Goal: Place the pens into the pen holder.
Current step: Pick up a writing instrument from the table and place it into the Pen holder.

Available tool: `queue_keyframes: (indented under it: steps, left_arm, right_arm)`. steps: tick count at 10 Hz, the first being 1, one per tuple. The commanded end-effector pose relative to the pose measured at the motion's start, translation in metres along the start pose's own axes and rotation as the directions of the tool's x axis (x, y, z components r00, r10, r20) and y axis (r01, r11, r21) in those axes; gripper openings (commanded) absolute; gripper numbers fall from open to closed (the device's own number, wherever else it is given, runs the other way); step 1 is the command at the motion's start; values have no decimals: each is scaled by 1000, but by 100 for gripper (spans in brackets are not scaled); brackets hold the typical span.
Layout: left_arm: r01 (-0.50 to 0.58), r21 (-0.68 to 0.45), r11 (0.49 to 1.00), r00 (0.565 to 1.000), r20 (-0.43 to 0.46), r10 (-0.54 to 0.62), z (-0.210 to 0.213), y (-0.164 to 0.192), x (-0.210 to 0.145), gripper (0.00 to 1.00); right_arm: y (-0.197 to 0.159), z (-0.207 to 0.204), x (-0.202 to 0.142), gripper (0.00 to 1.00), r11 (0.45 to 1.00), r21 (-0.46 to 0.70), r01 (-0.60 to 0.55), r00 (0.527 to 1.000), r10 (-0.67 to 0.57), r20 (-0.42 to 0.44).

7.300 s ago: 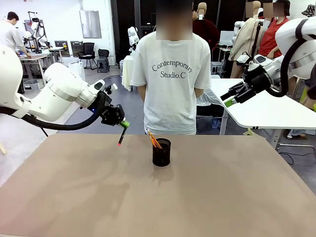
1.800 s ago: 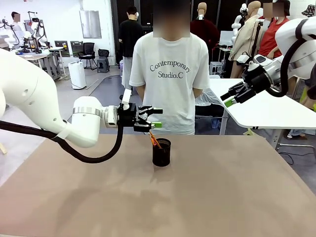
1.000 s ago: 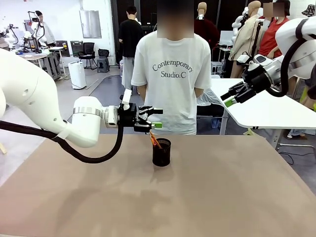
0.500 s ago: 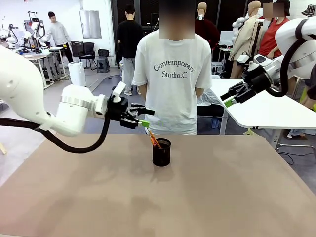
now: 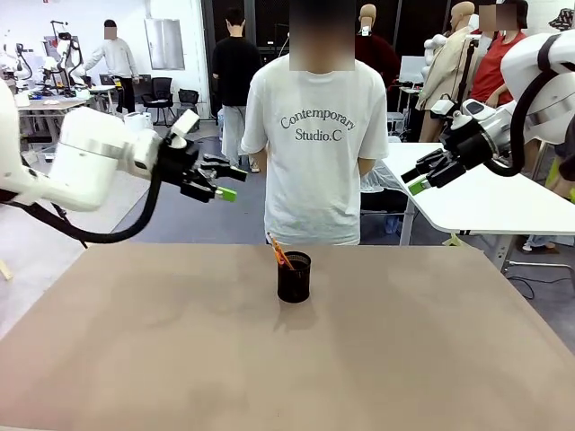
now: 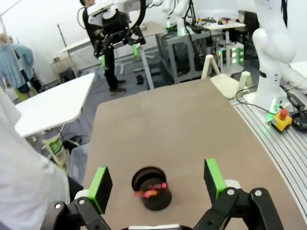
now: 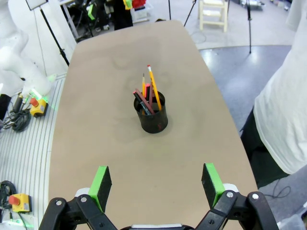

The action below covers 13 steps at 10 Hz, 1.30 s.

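The black mesh pen holder (image 5: 294, 277) stands at the far middle of the brown table, and several pens (image 5: 279, 253) stick out of it, leaning left. The right wrist view shows the pen holder (image 7: 151, 115) with yellow, orange, red and black pens (image 7: 148, 92) inside. Seen from above in the left wrist view, the pen holder (image 6: 151, 188) shows pen tips in its mouth. My left gripper (image 5: 222, 181) hangs open and empty, high and to the left of the holder. My right gripper (image 5: 416, 178) is open and empty, raised off the table's far right.
A person in a white T-shirt (image 5: 314, 135) stands at the far edge of the table (image 5: 287, 359), right behind the holder. A white table (image 5: 485, 202) stands at the right behind my right gripper. Other people stand farther back.
My left arm has pulled back from above the pen holder, moving left and upward, open and empty. The right arm has not moved.
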<state>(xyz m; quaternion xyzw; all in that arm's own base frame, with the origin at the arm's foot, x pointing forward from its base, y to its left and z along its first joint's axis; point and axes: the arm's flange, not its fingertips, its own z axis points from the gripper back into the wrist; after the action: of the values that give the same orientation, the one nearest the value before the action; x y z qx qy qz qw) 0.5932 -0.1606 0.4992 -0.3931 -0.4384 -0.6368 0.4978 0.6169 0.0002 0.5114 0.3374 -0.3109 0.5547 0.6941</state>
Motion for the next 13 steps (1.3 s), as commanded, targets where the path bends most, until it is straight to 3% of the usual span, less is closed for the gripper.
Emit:
queue_keyframes:
  steps: [1, 6, 10, 13]
  left_arm:
    - [-47, 11, 999, 994, -101, 48, 32, -2, 10, 100]
    - [-248, 96, 964, 907, -327, 266, 97, 6, 29, 100]
    - [-218, 148, 965, 884, -390, 260, 105, 1, 24, 100]
    - [-233, 132, 964, 892, -365, 266, 104, 5, 25, 100]
  right_arm:
    - [1, 0, 2, 100, 1000, -2, -4, 1000, 4, 0]
    - [1, 0, 2, 100, 1000, -2, -4, 1000, 4, 0]
    - [1, 0, 2, 100, 1000, -2, -4, 1000, 4, 0]
    - [1, 0, 2, 100, 1000, -2, -4, 1000, 4, 0]
